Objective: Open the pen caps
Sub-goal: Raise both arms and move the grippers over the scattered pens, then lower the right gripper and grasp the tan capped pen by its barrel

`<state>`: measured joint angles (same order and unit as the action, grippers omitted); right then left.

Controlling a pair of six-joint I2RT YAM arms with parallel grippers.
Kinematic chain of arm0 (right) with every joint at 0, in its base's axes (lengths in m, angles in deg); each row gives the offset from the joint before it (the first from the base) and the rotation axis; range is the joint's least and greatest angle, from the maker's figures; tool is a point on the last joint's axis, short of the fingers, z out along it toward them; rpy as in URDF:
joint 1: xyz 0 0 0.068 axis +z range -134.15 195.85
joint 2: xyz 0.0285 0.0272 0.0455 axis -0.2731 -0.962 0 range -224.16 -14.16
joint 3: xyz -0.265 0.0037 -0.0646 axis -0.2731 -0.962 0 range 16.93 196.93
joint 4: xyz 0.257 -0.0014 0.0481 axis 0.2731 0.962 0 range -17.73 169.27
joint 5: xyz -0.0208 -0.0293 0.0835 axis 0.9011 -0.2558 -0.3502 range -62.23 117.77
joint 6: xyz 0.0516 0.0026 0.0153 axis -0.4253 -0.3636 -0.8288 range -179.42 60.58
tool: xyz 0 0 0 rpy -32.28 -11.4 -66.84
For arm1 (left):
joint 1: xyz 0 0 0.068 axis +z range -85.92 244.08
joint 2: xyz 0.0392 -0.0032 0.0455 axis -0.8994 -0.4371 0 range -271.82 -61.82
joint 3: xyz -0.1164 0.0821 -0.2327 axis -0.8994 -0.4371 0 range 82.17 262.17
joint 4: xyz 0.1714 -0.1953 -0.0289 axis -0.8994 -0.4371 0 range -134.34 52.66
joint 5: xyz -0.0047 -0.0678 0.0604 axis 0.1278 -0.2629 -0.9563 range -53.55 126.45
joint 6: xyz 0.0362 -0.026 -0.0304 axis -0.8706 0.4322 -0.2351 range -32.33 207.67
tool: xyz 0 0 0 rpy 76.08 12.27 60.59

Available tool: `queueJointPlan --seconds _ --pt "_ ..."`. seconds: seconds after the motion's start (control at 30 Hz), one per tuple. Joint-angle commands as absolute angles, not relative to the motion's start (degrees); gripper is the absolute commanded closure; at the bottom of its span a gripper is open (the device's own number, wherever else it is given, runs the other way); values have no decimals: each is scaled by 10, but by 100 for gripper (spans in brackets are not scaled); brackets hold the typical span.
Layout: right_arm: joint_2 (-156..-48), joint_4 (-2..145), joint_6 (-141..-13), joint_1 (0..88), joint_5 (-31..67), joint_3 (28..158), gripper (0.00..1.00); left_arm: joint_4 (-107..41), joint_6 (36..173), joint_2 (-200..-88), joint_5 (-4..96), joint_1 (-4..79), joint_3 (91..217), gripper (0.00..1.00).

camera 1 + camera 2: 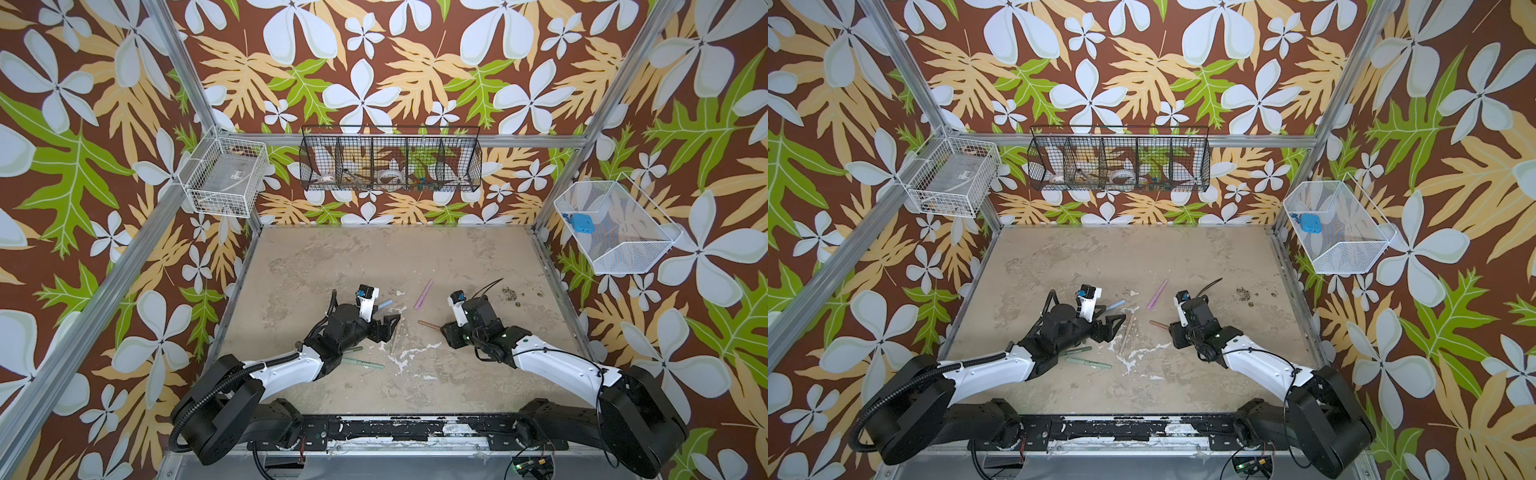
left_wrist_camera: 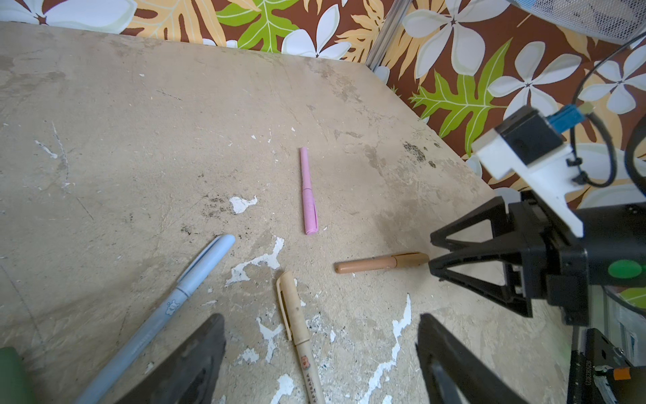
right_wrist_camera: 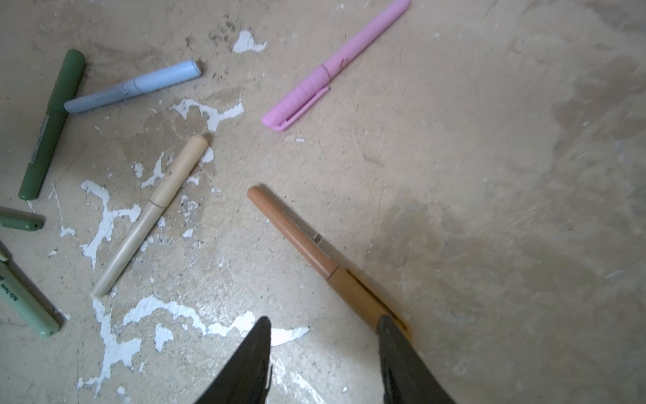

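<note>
The right gripper is held partly open with nothing clamped; one finger is seen at the cap of the brown pen, which lies on the table. The left gripper is spread wide and empty over the beige pen.

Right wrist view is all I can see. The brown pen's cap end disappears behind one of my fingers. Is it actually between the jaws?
Observer: No. In the left wrist view the brown cap has its tip just short of the right gripper, whose jaws stand wider than the cap.
Operator: And the other arm?
Observer: The left gripper is open and holds nothing. In its own wrist view the beige pen lies between its jaws.
Operator: Are the greens clear from above?
Observer: No. In a top view the left arm lies over part of the green pens.
</note>
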<state>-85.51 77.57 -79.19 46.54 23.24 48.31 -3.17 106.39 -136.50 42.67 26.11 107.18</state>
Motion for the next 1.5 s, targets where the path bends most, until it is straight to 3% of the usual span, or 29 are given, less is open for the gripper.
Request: queueJointPlan --seconds 0.0,0.3,0.67,0.9,1.23,1.47 --pt "-858 755 -835 474 218 468 52 -30 1060 -1365 419 260 1075 12" --pt "-880 726 -845 475 234 445 49 -33 1063 -1361 425 260 1076 12" --pt "-1053 717 -855 458 217 565 39 -38 1069 -1360 417 260 1075 11" --pt "-1120 722 -880 460 232 636 40 -45 1068 -1361 406 260 1078 11" --pt "-1080 766 -841 499 344 610 49 -49 1071 -1364 403 260 1083 11" --pt "-1012 782 -816 498 342 548 50 -50 1073 -1368 402 260 1083 11"
